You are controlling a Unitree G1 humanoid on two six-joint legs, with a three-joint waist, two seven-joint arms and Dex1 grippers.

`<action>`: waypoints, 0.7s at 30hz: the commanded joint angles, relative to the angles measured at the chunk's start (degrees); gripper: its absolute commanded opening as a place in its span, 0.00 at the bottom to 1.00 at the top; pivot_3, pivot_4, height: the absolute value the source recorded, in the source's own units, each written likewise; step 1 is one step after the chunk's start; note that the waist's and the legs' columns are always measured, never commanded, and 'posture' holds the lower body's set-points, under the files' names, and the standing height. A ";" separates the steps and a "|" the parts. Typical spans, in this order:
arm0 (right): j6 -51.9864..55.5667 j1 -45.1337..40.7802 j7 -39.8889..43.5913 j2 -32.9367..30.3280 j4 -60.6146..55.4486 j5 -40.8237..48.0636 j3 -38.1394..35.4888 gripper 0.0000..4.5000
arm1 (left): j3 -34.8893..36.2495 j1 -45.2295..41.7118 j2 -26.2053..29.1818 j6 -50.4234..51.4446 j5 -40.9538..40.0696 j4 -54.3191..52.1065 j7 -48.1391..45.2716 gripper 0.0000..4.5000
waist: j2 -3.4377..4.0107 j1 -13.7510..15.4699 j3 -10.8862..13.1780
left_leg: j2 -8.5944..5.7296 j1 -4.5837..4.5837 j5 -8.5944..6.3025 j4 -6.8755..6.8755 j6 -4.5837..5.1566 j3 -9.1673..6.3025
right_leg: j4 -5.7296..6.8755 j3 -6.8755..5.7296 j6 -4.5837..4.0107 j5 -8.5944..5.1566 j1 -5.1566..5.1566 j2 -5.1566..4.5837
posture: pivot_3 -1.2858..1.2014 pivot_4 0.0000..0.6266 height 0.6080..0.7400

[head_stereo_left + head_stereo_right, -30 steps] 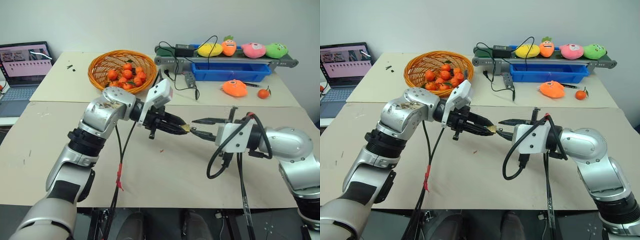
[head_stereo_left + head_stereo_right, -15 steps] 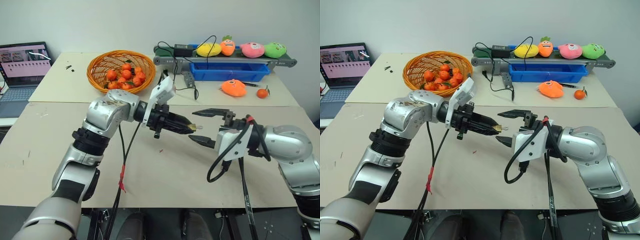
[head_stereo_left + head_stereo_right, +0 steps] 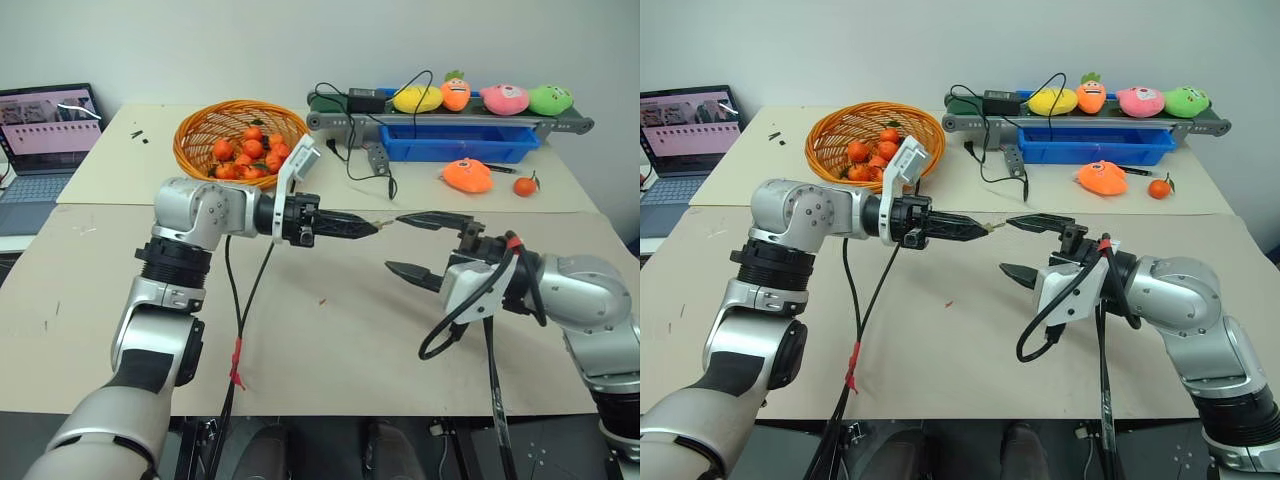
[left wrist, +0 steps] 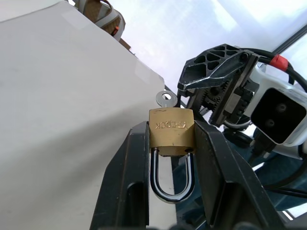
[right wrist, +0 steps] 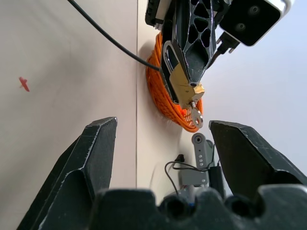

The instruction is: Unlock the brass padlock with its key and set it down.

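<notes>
Brass padlock point(image 4: 171, 132): satin yellow-gold metal body with stamped lettering; shackle of glossy chromed steel. Key point(image 4: 165, 99): bright silver metal. Left gripper point(image 4: 171, 158) fingers point(image 4: 128, 182): matt black plastic with a faint sheen. Right gripper point(image 5: 163, 143): same matt black plastic. Table point(image 3: 330, 340): matt beige, smooth. Basket point(image 3: 200, 130): woven orange wicker.

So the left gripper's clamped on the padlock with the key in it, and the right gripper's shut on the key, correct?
Not quite. The left gripper does clamp the padlock with the key in it, but the right gripper is open, clear of the key, as the right wrist view shows.
</notes>
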 commanded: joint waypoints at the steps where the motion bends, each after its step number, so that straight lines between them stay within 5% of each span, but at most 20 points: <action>1: -1.36 -2.02 -1.47 0.13 -1.10 0.50 -1.56 0.82 | 0.39 0.37 0.10 1.44 -2.19 -3.51 0.19 0.18 | 0.00 -0.13 0.00 | 0.00 0.00 0.00 0.00 -0.01 0.00 | 0.00 0.00 0.00 0.00 0.00 0.00 | 0.52 0.24 1.00; 21: 1.72 -3.27 -0.59 1.29 -3.68 1.98 -0.46 0.82 | -2.76 1.65 -0.69 1.29 -3.09 -6.53 0.18 0.18 | 0.00 -0.23 0.00 | 0.00 0.01 0.01 -0.02 -0.01 -0.04 | -0.01 0.02 0.00 0.00 0.01 0.00 | 0.52 0.24 1.00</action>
